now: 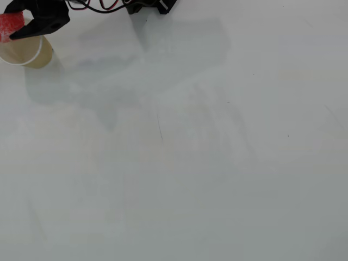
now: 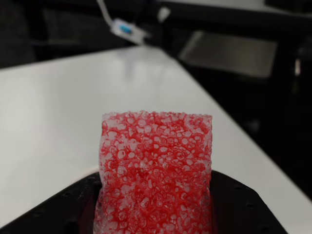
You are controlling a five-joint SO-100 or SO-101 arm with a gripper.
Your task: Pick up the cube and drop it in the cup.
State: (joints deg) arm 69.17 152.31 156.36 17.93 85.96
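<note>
In the overhead view, the red cube is held at the far top-left corner with my black gripper shut on it. It hangs over the left part of the rim of the cream-white cup, which stands upright on the table. In the wrist view, the speckled, spongy cube fills the lower middle, sitting against the black gripper body. Only a bit of the cup's pale rim shows in that view, just left of the cube.
The white table spreads across the overhead view. Red and black cables and the arm's dark base sit at the top edge. The wrist view shows the table's right edge, with dark furniture beyond it.
</note>
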